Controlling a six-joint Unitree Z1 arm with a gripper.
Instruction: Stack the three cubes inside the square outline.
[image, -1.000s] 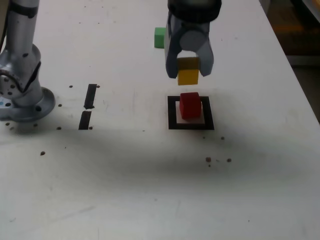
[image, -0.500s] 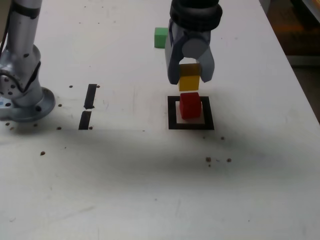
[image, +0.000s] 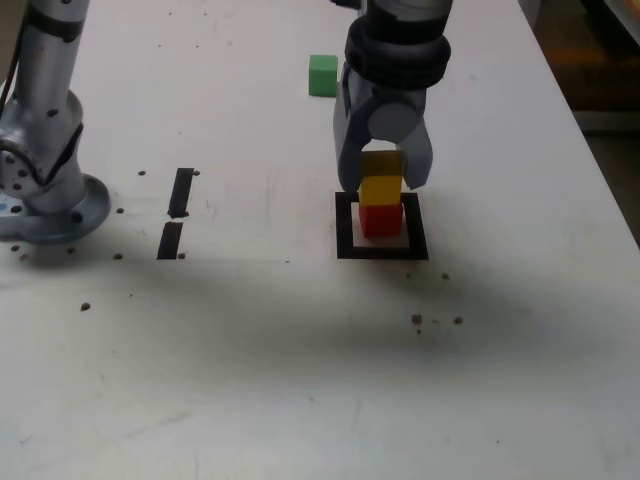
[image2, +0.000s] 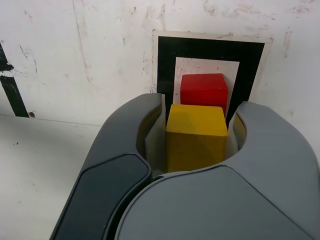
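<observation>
My gripper (image: 383, 183) is shut on the yellow cube (image: 380, 188), one grey finger on each side of it. The yellow cube sits directly over the red cube (image: 381, 220); their faces look in contact, though I cannot tell for sure. The red cube stands in the white centre of the black square outline (image: 345, 225). In the wrist view the yellow cube (image2: 195, 135) fills the gap between the fingers (image2: 125, 130), with the red cube (image2: 204, 89) and the outline (image2: 167, 55) beyond it. The green cube (image: 322, 75) lies alone farther back on the table.
The arm's silver base (image: 45, 195) stands at the exterior view's left. Two short black strips (image: 181, 192) lie between the base and the outline. The table's edge (image: 590, 150) runs along the exterior view's right, with dark floor past it.
The gripper has come down with the yellow cube, from a cube's height above the red cube to right on top of it. The red and green cubes have not moved.
</observation>
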